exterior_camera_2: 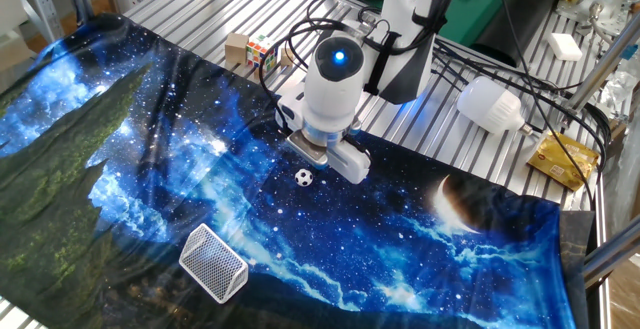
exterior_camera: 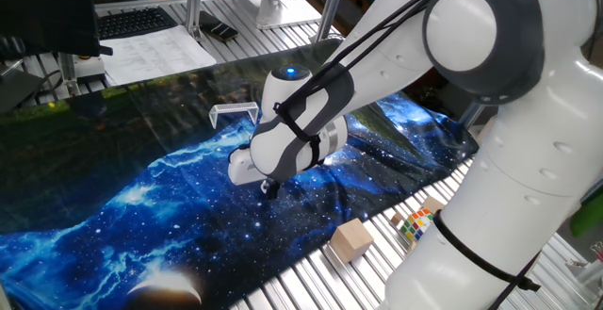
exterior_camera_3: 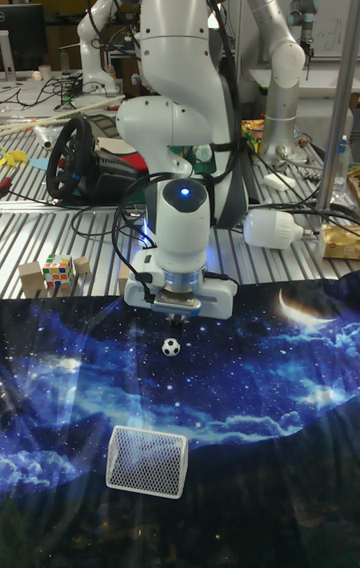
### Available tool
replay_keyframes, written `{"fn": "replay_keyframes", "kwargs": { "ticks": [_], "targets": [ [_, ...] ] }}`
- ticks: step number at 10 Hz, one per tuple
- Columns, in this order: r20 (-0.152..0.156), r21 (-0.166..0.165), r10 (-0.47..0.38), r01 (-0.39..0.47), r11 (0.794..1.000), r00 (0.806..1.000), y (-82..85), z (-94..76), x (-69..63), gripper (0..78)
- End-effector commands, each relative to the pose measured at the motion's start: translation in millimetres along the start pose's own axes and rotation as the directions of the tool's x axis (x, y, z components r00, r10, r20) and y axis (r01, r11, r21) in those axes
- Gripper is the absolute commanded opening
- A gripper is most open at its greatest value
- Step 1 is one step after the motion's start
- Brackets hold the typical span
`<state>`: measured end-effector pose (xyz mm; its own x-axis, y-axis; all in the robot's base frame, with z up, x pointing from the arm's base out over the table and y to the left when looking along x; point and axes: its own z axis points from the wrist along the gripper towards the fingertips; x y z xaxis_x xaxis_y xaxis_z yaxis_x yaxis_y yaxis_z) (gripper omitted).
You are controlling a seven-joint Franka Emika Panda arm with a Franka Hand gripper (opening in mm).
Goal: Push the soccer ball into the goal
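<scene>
White with black patches, the ball (exterior_camera_2: 303, 177) sits on the starry blue cloth (exterior_camera_2: 420, 239) that covers the tabletop (exterior_camera_2: 200, 9), just in front of the claw (exterior_camera_2: 311, 155), which hangs low above the cloth on the side away from the goal (exterior_camera_2: 213, 262). In the tall view the ball (exterior_camera_3: 172, 347) lies between the claw (exterior_camera_3: 176, 317) and the goal (exterior_camera_3: 147, 461), roughly in line. The claw's fingers are together; their tips show under the hand in the tall view.

Such a ball looks very light, hard and smooth, so it would likely roll at a touch and slip out of a pinch. Nudging it suits better than gripping: contact low on the far side, centred, so it rolls straight. The cloth shows folds that could turn it off course. In the side view the arm hides the ball, though the goal (exterior_camera: 234, 113) shows beyond.
</scene>
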<state>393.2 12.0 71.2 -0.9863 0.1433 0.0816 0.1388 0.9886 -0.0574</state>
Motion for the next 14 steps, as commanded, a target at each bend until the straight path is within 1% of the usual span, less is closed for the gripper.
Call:
{"fn": "replay_keyframes", "kwargs": {
  "ticks": [1,2,3,5,7,9,11,12,13,14],
  "targets": [
    [-0.009,-0.006,0.006,-0.006,1.000,1.000,0.3,-0.3,-0.7,0.0],
    [-0.020,-0.004,0.008,-0.008,1.000,1.000,0.3,-0.3,-0.7,0.0],
    [-0.020,-0.003,0.011,-0.011,1.000,1.000,0.4,0.0,-0.4,0.0],
    [-0.018,-0.002,0.017,-0.017,1.000,1.000,0.4,0.0,-0.4,0.0],
    [0.000,0.011,0.039,-0.039,0.999,0.999,0.4,0.0,-0.4,0.0],
    [-0.004,0.011,0.044,-0.043,0.999,0.999,0.4,0.0,-0.4,0.0],
    [-0.001,0.008,0.083,-0.083,0.997,0.997,0.4,0.0,-0.4,0.0],
    [0.005,0.005,0.100,-0.100,0.995,0.995,0.4,0.0,-0.4,0.0],
    [0.004,0.007,0.109,-0.109,0.994,0.994,0.4,0.0,-0.4,0.0],
    [-0.004,0.009,0.116,-0.116,0.993,0.993,0.4,0.0,-0.4,0.0]
  ]
}}
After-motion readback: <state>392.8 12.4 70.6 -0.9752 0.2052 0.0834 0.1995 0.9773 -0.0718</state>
